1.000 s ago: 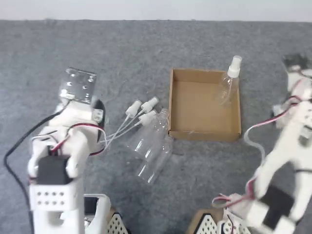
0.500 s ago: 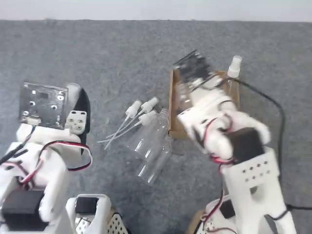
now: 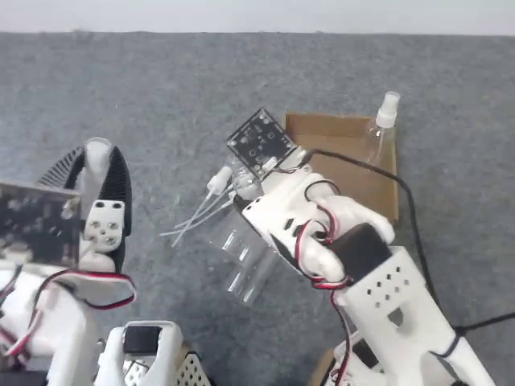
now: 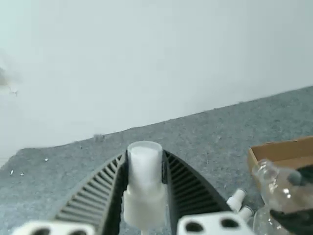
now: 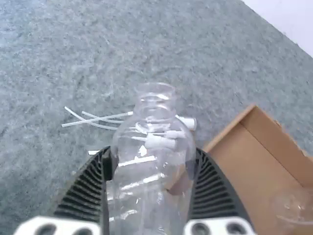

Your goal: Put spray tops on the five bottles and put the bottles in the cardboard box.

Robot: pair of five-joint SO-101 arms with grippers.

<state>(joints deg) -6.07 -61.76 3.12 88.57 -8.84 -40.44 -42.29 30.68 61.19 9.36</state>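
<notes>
- Left gripper: we see it raised over the near left part of the table, well apart from the other things. Its fingers are clenched on a white spray top, which stands upright between them with its head above the fingertips.
- Right gripper: we see it near the middle of the table, just beside the near left corner of the cardboard box. Its fingers grasp a clear bottle by the body. The bottle's open neck points away from the wrist and carries no top. This bottle is clear of the table.
- Loose spray tops: we find them lying on the table just left of the box, close beside the right gripper. Their thin dip tubes trail towards the near left. The arm covers part of the group, so we give no count.
- Lying bottles: clear and uncapped, they rest on their sides close together. They lie just on the near side of the loose spray tops and partly under the right arm.
- Capped bottle: it stands upright inside the cardboard box at the far right corner, with a spray top fitted.
</notes>
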